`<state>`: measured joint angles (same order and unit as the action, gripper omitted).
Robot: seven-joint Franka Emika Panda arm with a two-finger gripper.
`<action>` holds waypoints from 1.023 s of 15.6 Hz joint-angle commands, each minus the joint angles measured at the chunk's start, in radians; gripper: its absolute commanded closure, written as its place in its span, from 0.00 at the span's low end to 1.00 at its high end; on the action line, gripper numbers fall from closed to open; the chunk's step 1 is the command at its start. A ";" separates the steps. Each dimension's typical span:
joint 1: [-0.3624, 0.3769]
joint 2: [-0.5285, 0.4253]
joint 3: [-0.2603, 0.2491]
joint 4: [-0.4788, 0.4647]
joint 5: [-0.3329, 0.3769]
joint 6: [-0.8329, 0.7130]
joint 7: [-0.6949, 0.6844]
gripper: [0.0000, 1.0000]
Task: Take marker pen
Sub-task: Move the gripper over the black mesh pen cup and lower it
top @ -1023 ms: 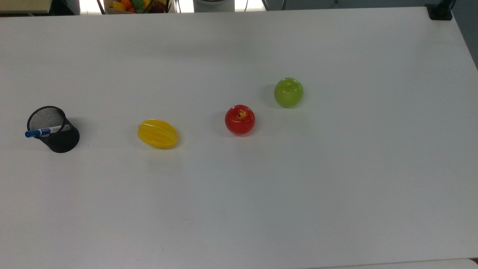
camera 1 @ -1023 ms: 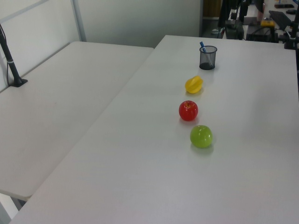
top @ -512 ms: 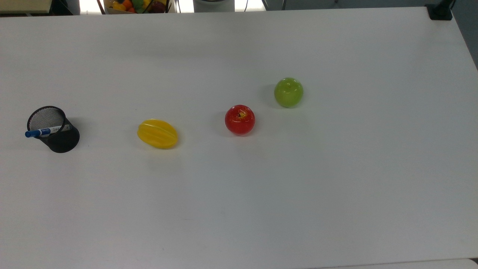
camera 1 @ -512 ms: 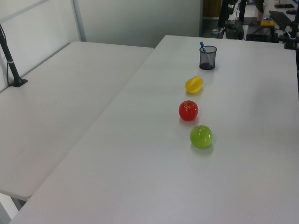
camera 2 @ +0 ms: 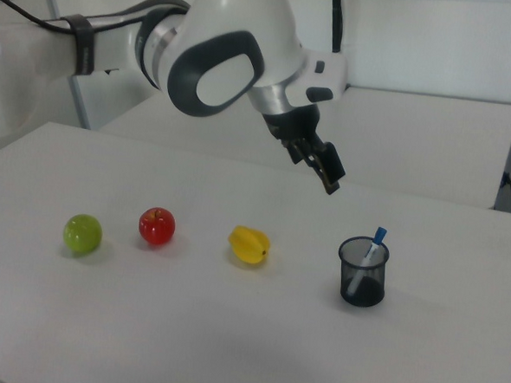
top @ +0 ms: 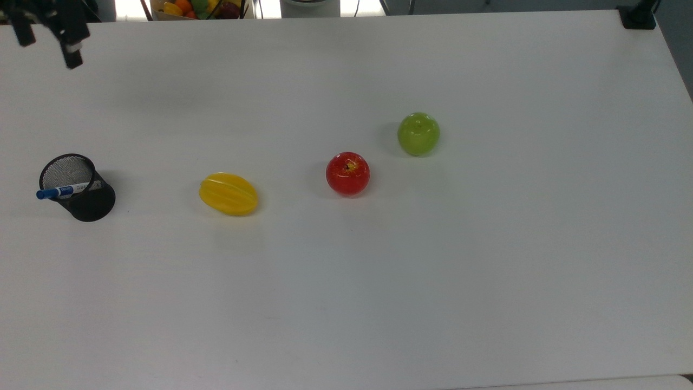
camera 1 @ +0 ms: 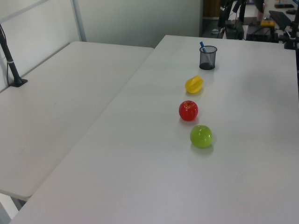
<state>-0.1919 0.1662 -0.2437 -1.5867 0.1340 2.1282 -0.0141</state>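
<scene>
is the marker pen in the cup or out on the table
In the cup. The marker pen leans inside the black mesh cup, blue cap poking over the rim.

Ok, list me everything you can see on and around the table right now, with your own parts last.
marker pen: one, white with blue cap, leaning in the mesh cup.
mesh cup: one, black, at the top view's left.
starfruit: one, yellow, next along the row.
red apple: one, mid-table.
green apple: one, at the top view's right of the red apple.
fruit basket: one, mixed colours, beyond the far edge.
table: one, white.
gripper: one, black, above the table, apart from the mesh cup.
</scene>
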 commanded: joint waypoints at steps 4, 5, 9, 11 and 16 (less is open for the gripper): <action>-0.017 0.182 0.000 0.001 0.133 0.350 0.011 0.00; -0.017 0.199 0.000 0.002 0.145 0.384 0.011 0.00; -0.018 0.289 0.001 0.010 0.150 0.492 0.008 0.00; -0.021 0.337 0.001 0.030 0.142 0.550 0.006 0.00; -0.024 0.392 0.004 0.065 0.115 0.564 -0.007 0.13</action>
<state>-0.2103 0.5249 -0.2433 -1.5702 0.2701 2.6835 -0.0144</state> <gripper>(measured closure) 0.013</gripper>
